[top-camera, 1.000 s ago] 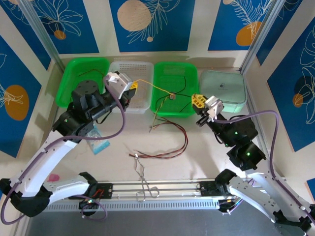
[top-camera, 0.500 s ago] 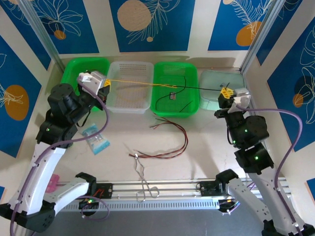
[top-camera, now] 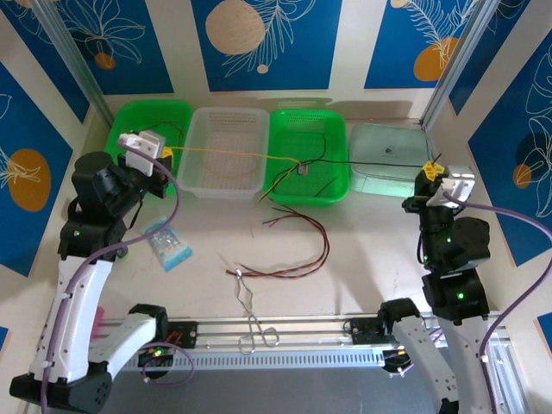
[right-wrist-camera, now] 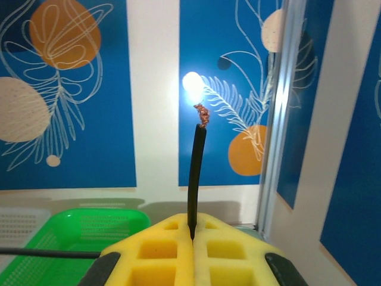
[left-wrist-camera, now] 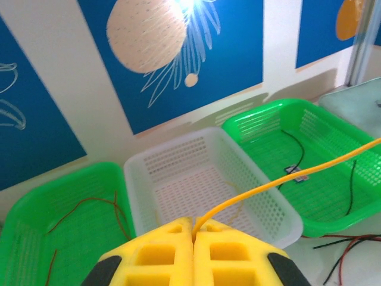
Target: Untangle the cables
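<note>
My left gripper (top-camera: 168, 156) is shut on the end of a yellow cable (top-camera: 233, 153), which runs right across the white basket (top-camera: 200, 177). In the left wrist view that yellow cable (left-wrist-camera: 286, 179) leaves the closed yellow pads (left-wrist-camera: 161, 253). My right gripper (top-camera: 429, 171) is shut on a black cable (top-camera: 362, 164) that stretches left to meet the yellow cable over the middle green basket (top-camera: 341, 190). In the right wrist view the black cable (right-wrist-camera: 195, 173) stands up from the shut pads (right-wrist-camera: 229, 250), its copper tip bare. Red and dark cables (top-camera: 312, 237) lie loose on the table.
A left green basket (top-camera: 116, 147) holds a red-brown wire (left-wrist-camera: 89, 205). A grey lidded tray (top-camera: 388, 151) sits at the back right. Silver forceps (top-camera: 250, 310) and a blue packet (top-camera: 168, 246) lie on the table near the front rail.
Both arms have swung apart, the left one to the left and the right one to the right. The yellow and black cables between them are now stretched out across the baskets.
</note>
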`<state>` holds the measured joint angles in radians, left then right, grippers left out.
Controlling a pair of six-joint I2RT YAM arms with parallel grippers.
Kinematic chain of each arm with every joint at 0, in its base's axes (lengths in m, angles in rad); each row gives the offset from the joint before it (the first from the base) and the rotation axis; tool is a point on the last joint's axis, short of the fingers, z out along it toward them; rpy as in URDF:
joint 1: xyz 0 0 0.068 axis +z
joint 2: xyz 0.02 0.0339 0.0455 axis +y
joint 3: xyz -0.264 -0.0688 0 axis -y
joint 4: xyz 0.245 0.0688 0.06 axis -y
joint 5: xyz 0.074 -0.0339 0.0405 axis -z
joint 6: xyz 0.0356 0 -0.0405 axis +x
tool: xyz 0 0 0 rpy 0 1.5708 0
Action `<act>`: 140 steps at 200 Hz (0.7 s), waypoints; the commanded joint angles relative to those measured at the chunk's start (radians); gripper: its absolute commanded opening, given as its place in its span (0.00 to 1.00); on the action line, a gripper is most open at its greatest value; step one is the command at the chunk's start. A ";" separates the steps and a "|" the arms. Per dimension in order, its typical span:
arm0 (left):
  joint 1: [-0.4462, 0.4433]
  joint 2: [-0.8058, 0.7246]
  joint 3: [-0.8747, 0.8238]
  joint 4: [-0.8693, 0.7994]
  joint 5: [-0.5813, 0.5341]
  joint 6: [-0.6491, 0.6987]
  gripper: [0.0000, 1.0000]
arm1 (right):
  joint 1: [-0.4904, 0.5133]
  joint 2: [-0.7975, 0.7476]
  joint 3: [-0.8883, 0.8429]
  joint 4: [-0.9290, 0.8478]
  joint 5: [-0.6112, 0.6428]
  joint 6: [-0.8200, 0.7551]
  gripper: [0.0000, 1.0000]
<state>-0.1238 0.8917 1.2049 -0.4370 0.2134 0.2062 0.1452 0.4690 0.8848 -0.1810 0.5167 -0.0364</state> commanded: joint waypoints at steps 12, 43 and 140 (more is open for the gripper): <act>0.063 -0.005 -0.007 -0.022 -0.014 -0.034 0.00 | -0.055 -0.024 0.034 -0.015 0.045 0.004 0.00; 0.094 -0.016 -0.052 0.028 -0.072 -0.108 0.00 | -0.098 -0.024 0.039 -0.017 0.112 0.039 0.00; 0.110 -0.082 -0.130 0.186 -0.049 -0.201 0.00 | -0.184 -0.021 0.048 -0.023 0.037 0.124 0.00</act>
<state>-0.0261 0.8196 1.0767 -0.3161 0.1154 0.0475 -0.0307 0.4587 0.8982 -0.2256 0.6041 0.0360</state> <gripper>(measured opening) 0.049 0.049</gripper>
